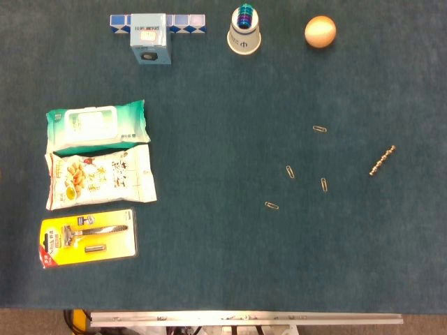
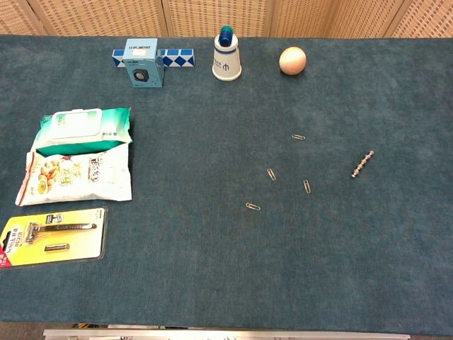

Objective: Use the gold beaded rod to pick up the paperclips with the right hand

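yellow carded razor pack (image 2: 51, 239) at near-left edge | gold beaded rod (image 1: 382, 161) lies tilted on teal cloth, right of 4 scattered steel paperclips (image 1: 290, 172), apart from them | neither hand visible

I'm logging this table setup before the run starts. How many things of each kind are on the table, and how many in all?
Paperclips: 4
Beaded rod: 1
Snack or wipe packs: 2
Razor pack: 1
Small box: 1
Blue-and-white block strip: 1
Paper cup: 1
Egg-like ball: 1
Blue-green object on the cup: 1
Total: 13
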### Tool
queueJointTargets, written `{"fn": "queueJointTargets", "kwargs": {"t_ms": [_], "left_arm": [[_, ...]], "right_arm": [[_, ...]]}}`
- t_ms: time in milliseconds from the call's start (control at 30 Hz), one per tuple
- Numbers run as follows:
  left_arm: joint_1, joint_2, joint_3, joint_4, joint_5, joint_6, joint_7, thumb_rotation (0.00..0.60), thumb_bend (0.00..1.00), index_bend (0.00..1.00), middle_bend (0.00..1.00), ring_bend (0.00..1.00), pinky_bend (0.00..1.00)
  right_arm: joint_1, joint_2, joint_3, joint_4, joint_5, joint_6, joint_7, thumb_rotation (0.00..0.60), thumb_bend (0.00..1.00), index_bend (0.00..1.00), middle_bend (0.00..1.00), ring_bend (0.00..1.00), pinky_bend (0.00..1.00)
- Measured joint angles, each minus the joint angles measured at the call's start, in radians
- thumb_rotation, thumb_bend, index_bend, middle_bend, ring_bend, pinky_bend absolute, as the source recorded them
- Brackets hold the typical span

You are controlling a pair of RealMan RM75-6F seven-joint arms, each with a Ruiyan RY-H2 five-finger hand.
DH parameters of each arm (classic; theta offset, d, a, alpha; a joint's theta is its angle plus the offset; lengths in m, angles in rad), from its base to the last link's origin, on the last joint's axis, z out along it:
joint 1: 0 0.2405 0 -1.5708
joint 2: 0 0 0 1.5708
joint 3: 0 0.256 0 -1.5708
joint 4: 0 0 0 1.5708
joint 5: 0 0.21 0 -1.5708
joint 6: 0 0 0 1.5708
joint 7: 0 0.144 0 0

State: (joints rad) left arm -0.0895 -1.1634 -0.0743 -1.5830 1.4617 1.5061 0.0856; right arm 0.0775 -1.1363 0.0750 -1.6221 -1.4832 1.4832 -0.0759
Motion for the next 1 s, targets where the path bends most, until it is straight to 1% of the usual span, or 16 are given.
{"fn": "queueJointTargets", "kwargs": {"t_ms": [367,500,567,633,700,867,1000], "left_arm": [[-0.002,-0.006,0.005,0.015,-0.013,-0.017,0.0,0.6,0.36,0.45,0.42,0.31,0.5],[0.005,0.003,0.007,0.006,-0.01,-0.005,-0.007,0.6,0.36,0.45,0.42,0.31,0.5],[0.009,0.007,0.007,0.002,-0.007,0.006,-0.011,0.6,0.36,0.45,0.42,0.31,0.5],[0.015,0.012,0.007,-0.002,-0.003,0.017,-0.018,0.6,0.36,0.45,0.42,0.31,0.5],[0.019,0.017,0.008,-0.006,-0.002,0.021,-0.024,0.6,0.36,0.45,0.42,0.31,0.5],[0.024,0.027,0.011,-0.014,0.005,0.025,-0.029,0.6,0.36,0.45,0.42,0.31,0.5],[0.028,0.033,0.012,-0.023,0.009,0.032,-0.032,0.6,0.36,0.46,0.42,0.31,0.5]], "right_arm": [[0.009,0.0,0.006,0.002,0.0,-0.009,0.011,0.6,0.0,0.11,0.09,0.1,0.41],[0.017,-0.015,0.003,0.01,-0.012,-0.014,0.002,0.6,0.01,0.18,0.11,0.1,0.41],[0.02,-0.02,0.0,0.015,-0.026,-0.014,-0.002,0.6,0.02,0.23,0.12,0.1,0.38],[0.025,-0.028,-0.003,0.027,-0.048,-0.01,-0.005,0.6,0.07,0.29,0.13,0.1,0.34],[0.031,-0.032,-0.006,0.044,-0.066,-0.008,-0.012,0.6,0.1,0.32,0.13,0.1,0.31],[0.047,-0.02,-0.01,0.053,-0.076,-0.026,-0.065,0.6,0.13,0.36,0.13,0.09,0.27],[0.071,-0.009,-0.013,0.055,-0.075,-0.075,-0.115,0.6,0.13,0.39,0.13,0.08,0.25]]}}
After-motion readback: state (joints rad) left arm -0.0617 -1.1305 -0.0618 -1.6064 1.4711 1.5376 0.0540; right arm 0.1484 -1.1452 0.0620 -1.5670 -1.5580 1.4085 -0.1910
